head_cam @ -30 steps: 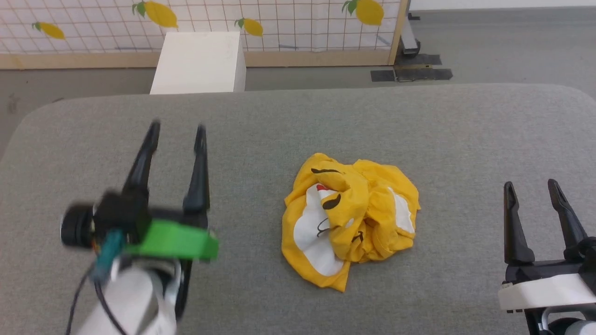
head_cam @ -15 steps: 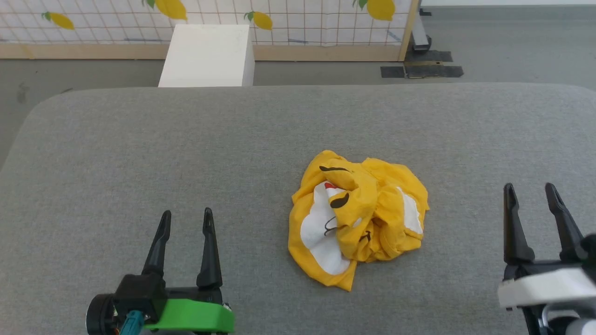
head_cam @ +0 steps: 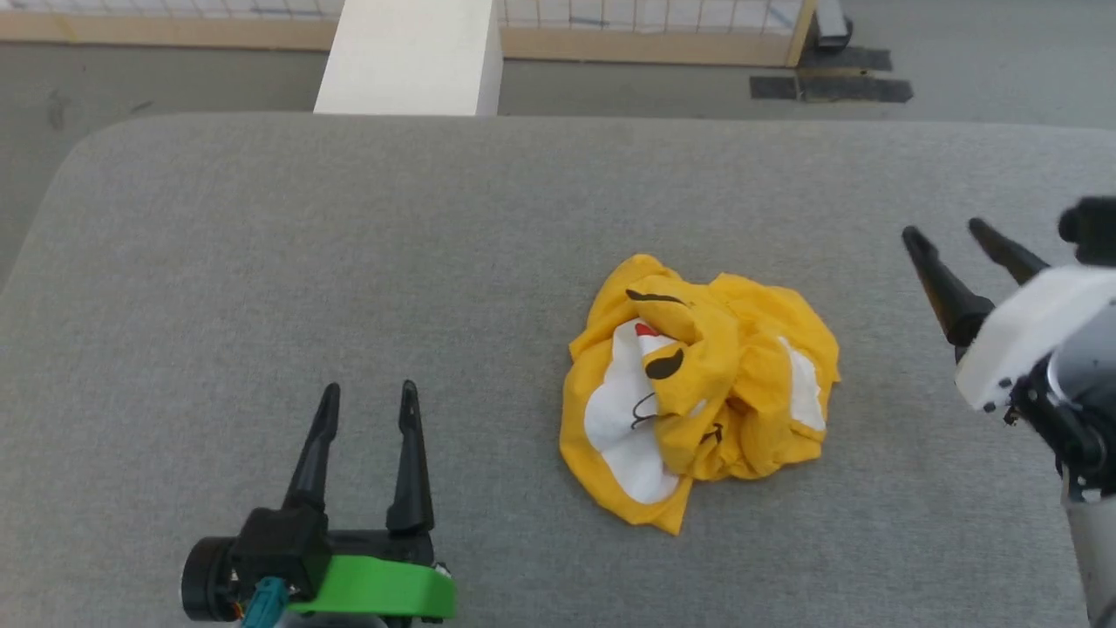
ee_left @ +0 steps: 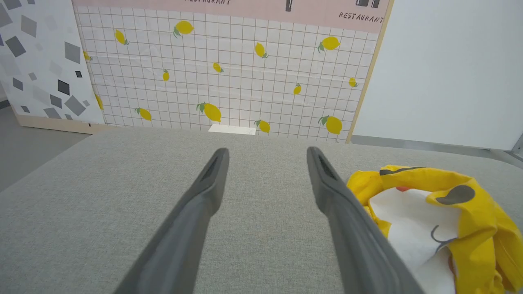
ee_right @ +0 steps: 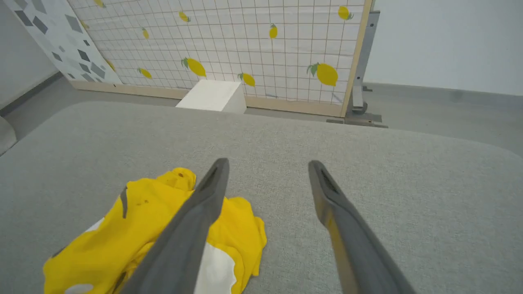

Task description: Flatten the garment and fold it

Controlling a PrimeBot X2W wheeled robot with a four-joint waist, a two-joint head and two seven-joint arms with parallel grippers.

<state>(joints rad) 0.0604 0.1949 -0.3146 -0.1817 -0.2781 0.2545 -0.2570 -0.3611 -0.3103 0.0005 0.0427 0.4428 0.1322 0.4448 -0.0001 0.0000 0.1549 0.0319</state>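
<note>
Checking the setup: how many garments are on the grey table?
1: a crumpled yellow T-shirt right of centre on the grey padded table, between the open left gripper and right gripper, touched by neither. Another could hide beneath it.

Long black fingers (head_cam: pixel 410 471), green bracket (head_cam: pixel 375 589)

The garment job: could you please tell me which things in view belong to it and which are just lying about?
Job: crumpled yellow garment; grey padded surface under it; left gripper and right gripper, both open, clear of it.
Lying about: white box; lemon-print screen; dark floor patches.
</note>
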